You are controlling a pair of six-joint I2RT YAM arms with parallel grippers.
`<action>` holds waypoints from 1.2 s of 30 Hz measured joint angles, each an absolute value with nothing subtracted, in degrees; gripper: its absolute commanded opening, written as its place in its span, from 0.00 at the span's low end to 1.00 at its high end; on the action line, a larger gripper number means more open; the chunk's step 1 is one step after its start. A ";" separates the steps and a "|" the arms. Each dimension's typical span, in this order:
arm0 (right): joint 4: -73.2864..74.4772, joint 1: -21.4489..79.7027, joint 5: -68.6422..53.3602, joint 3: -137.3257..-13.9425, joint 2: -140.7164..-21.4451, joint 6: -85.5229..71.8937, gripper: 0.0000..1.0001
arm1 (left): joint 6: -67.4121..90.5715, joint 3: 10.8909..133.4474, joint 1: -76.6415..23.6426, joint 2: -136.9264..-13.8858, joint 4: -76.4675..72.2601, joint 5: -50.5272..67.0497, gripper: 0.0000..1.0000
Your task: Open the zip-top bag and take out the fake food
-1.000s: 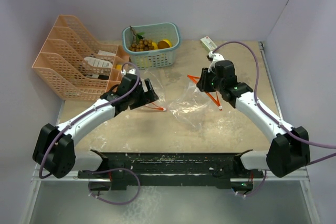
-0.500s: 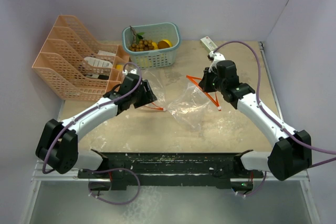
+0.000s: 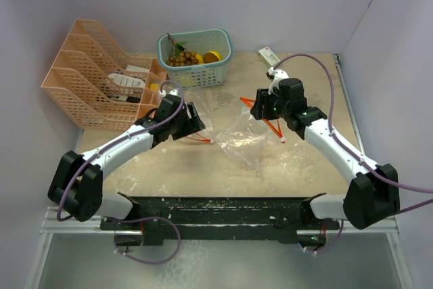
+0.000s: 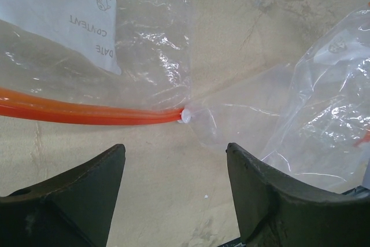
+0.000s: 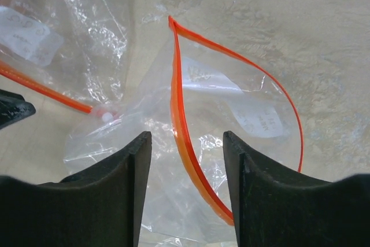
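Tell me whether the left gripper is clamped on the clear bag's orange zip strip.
No: the left gripper is open, the orange zip strip lying ahead of it.

Top external: fixed, high behind arm bases, faces forward and down. Wide and far; takes in whole worktop [image 3: 203,167], both arms, back walls.
Left wrist: rides left arm, looks down past left fingers [image 4: 69,192]; very near worktop.
Right wrist: rides right arm, looks steeply down past right fingers [image 5: 260,189]; near.
Shared: white zip slider [image 4: 186,116] at end of orange track on clear zip-top bag [image 4: 144,56] shows in all three views; top view places it between arms.
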State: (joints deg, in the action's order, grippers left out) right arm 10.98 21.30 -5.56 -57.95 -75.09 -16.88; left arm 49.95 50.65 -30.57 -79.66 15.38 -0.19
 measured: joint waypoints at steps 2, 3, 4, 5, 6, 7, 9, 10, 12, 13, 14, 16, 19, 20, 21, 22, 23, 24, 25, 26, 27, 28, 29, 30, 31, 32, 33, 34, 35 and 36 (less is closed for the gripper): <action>10.37 21.30 -6.39 -56.99 -75.53 -16.84 0.40 | 49.95 50.65 -30.57 -79.66 15.38 -0.19 0.75; 10.46 21.30 -7.05 -56.47 -75.75 -16.78 0.35 | 49.98 50.65 -30.57 -79.66 15.33 -0.19 0.75; 10.46 21.30 -7.35 -55.86 -75.88 -16.73 0.30 | 49.98 50.65 -30.57 -79.66 15.33 -0.16 0.75; 10.63 21.30 -7.60 -55.61 -75.90 -16.58 0.25 | 49.98 50.65 -30.57 -79.66 15.31 -0.19 0.75; 10.72 21.30 -7.81 -55.48 -75.90 -16.49 0.18 | 50.00 50.65 -30.57 -79.66 15.27 -0.16 0.75; 10.72 21.30 -8.14 -55.48 -75.90 -16.38 0.10 | 50.00 50.65 -30.57 -79.66 15.22 -0.16 0.75; 10.48 21.30 -8.54 -55.48 -75.68 -16.14 0.00 | 50.09 50.65 -30.57 -79.66 15.00 -0.14 0.74; 10.50 21.30 -8.51 -55.53 -75.57 -15.97 0.00 | 50.13 50.65 -30.57 -79.66 14.83 -0.08 0.74; 11.05 21.30 -8.34 -56.07 -75.44 -15.84 0.00 | 50.22 50.65 -30.57 -79.66 14.46 0.08 0.74; 11.18 21.30 -8.05 -56.47 -75.22 -15.81 0.00 | 50.22 50.65 -30.57 -79.66 14.37 0.21 0.74; 11.35 21.26 -7.38 -57.04 -74.81 -15.81 0.00 | 50.22 50.65 -30.57 -79.66 14.26 0.27 0.74; 11.57 20.97 -6.17 -58.15 -73.76 -15.84 0.00 | 50.22 50.65 -30.57 -79.66 14.24 0.45 0.74; 11.77 19.88 -3.55 -60.27 -71.75 -16.10 0.00 | 50.19 50.65 -30.57 -79.66 14.24 0.73 0.74; 11.73 19.31 -2.81 -60.86 -70.91 -16.32 0.00 | 50.19 50.65 -30.57 -79.66 14.22 0.86 0.74; 11.55 18.59 -2.00 -61.32 -69.87 -16.62 0.00 | 50.19 50.65 -30.57 -79.66 14.22 0.93 0.74; 11.27 17.87 -1.28 -61.60 -68.82 -16.97 0.00 | 50.19 50.65 -30.57 -79.70 14.22 1.10 0.74; 11.09 17.43 -0.84 -61.82 -68.25 -17.17 0.00 | 50.19 50.65 -30.57 -79.75 14.17 1.19 0.74; 10.70 16.86 -0.62 -62.08 -67.75 -17.41 0.00 | 50.19 50.65 -30.57 -79.85 14.13 1.34 0.74; 10.35 16.45 -0.51 -62.46 -67.68 -17.65 0.00 | 50.19 50.65 -30.57 -79.99 14.04 1.50 0.74; 10.17 16.23 -0.56 -62.96 -68.01 -17.98 0.00 | 50.19 50.65 -30.57 -80.16 13.87 1.61 0.74; 10.07 16.16 -0.82 -63.42 -68.55 -18.28 0.00 | 50.19 50.65 -30.57 -80.42 13.69 1.76 0.74; 10.00 16.12 -1.48 -64.16 -69.56 -18.74 0.00 | 50.19 50.65 -30.57 -80.64 13.58 1.85 0.74; 9.76 16.12 -2.39 -64.69 -70.43 -19.03 0.01 | 50.19 50.65 -30.57 -80.84 13.50 1.93 0.74; 9.39 16.12 -3.53 -65.32 -71.59 -19.33 0.01 | 50.19 50.65 -30.57 -81.06 13.37 1.98 0.74; 8.88 16.12 -4.78 -65.82 -72.64 -19.55 0.02 | 50.17 50.65 -30.57 -81.17 13.32 2.09 0.74; 8.16 16.12 -6.11 -66.08 -73.47 -19.86 0.03 | 50.17 50.65 -30.57 -81.21 13.32 2.13 0.74; 7.07 16.12 -7.44 -66.35 -74.26 -20.34 0.06 | 50.17 50.65 -30.57 -81.21 13.32 2.13 0.74; 5.98 16.12 -8.71 -66.67 -74.96 -20.95 0.11 | 50.19 50.65 -30.57 -81.21 13.28 2.15 0.74; 4.58 16.12 -10.28 -67.24 -75.79 -21.71 0.23 | 50.19 50.65 -30.57 -81.21 13.19 2.15 0.74; 3.27 16.12 -11.81 -67.94 -76.58 -22.57 0.36 | 50.22 50.65 -30.57 -81.21 13.13 2.15 0.74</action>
